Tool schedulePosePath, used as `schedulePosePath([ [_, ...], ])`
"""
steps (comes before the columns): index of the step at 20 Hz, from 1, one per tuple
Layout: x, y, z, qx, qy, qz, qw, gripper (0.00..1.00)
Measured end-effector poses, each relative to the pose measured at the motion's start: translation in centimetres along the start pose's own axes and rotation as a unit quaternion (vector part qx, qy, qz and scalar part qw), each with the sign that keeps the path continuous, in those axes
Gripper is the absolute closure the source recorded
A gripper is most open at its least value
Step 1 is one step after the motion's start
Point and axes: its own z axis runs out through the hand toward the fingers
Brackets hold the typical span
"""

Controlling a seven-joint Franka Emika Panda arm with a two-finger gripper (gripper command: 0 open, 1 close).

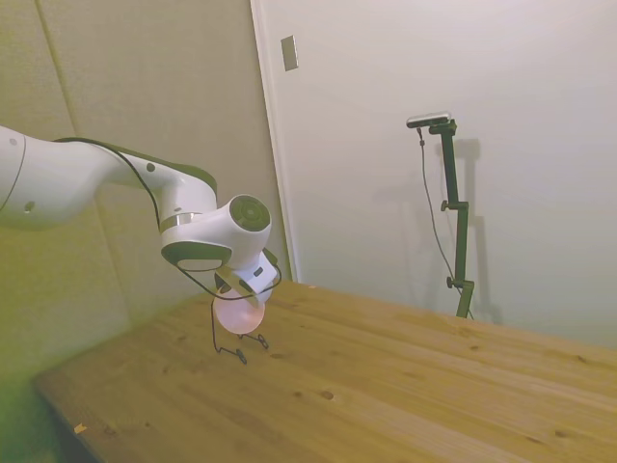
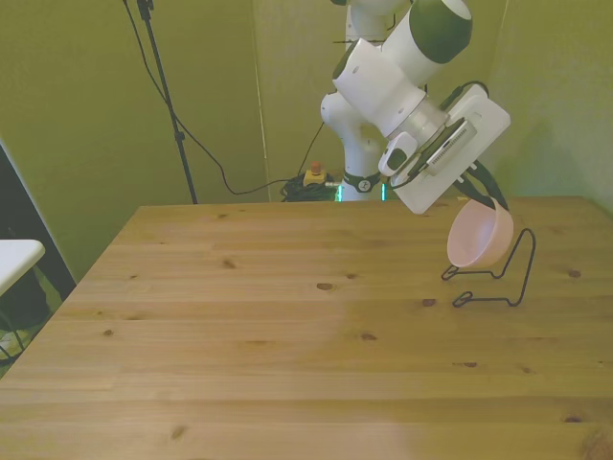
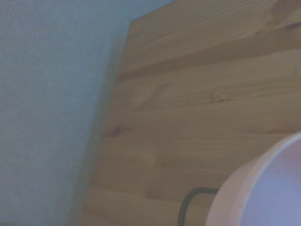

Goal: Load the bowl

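The pale pink bowl [image 2: 478, 238] is tipped up on its edge at the front view's right. My gripper [image 2: 486, 195] is shut on its upper rim. The bowl is held just above the thin black wire rack [image 2: 518, 270], whose upright loop stands just behind it and whose base wires lie on the table beneath. In the side view the bowl [image 1: 238, 314] hangs under my gripper [image 1: 247, 293] above the rack [image 1: 234, 349]. The wrist view shows the bowl's rim [image 3: 268, 188] and a bit of rack wire [image 3: 187, 205].
The wooden table [image 2: 287, 326] stretches wide toward the front view's left and the near edge. Close behind the rack is the table's far edge, with a wall [image 1: 405, 145] beyond it. Cables and the robot base [image 2: 359, 182] stand behind the table.
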Motion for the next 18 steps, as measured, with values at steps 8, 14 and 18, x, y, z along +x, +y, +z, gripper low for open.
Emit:
schedulePosePath([
  [8, 0.1, 0.7, 2.9, 0.019, -0.022, -0.004, 0.9996, 1.0],
  [14, 0.8, 1.7, 4.0, 0.028, -0.025, 0.004, 0.9993, 1.0],
  [18, 1.0, 2.3, 4.5, 0.028, -0.026, 0.008, 0.9992, 1.0],
])
